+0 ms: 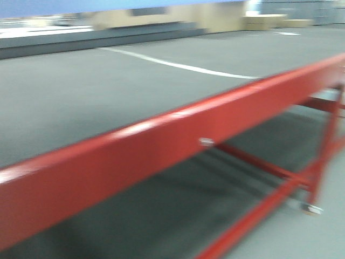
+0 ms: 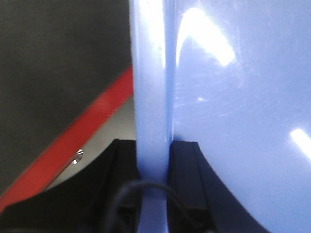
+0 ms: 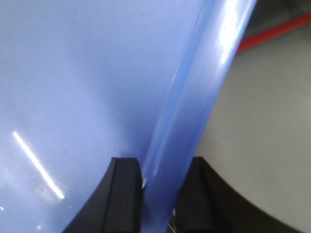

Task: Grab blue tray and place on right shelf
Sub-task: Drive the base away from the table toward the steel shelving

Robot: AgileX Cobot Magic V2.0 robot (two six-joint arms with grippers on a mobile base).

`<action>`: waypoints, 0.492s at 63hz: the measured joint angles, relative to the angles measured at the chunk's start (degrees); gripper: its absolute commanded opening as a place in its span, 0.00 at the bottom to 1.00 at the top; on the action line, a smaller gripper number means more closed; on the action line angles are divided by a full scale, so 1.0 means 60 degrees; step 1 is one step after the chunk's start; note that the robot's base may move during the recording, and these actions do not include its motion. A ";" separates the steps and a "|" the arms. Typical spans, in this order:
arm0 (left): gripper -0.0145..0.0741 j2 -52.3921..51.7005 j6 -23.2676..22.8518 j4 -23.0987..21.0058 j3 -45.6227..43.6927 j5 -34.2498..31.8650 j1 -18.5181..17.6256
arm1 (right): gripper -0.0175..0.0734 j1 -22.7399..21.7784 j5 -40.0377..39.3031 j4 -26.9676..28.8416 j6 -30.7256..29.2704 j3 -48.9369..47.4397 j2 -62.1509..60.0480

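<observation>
The blue tray (image 2: 233, 97) is held between both grippers. In the left wrist view my left gripper (image 2: 153, 170) is shut on the tray's left rim, one black finger on each side of it. In the right wrist view my right gripper (image 3: 163, 189) is shut on the right rim of the blue tray (image 3: 87, 82) in the same way. The tray's glossy inside fills most of both wrist views. The right shelf is out of view. In the front view neither the grippers nor the tray body show clearly; a blue band (image 1: 81, 6) runs along the top edge.
The red-framed table (image 1: 161, 140) with its dark mat (image 1: 81, 91) crosses the front view diagonally, blurred. Its red legs and braces (image 1: 280, 178) stand at the right over grey floor. The red frame (image 2: 73, 150) also shows below the tray in the left wrist view.
</observation>
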 measured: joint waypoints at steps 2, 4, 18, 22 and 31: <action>0.11 0.0000 0.0000 0.0000 0.0000 0.0000 0.0000 | 0.25 0.0000 0.0000 0.0000 0.0000 0.0000 0.0000; 0.11 0.0000 0.0000 0.0000 0.0000 0.0000 0.0000 | 0.25 0.0000 0.0000 0.0000 0.0000 0.0000 0.0000; 0.11 0.0000 0.0000 0.0000 0.0000 0.0000 0.0000 | 0.25 0.0000 0.0000 0.0000 0.0000 0.0000 0.0000; 0.11 0.0000 0.0000 0.0000 0.0000 0.0000 0.0000 | 0.25 0.0000 0.0000 0.0000 0.0000 0.0000 0.0000; 0.11 0.0000 0.0000 0.0000 0.0000 0.0000 0.0000 | 0.25 0.0000 0.0000 0.0000 -0.0018 0.0000 0.0000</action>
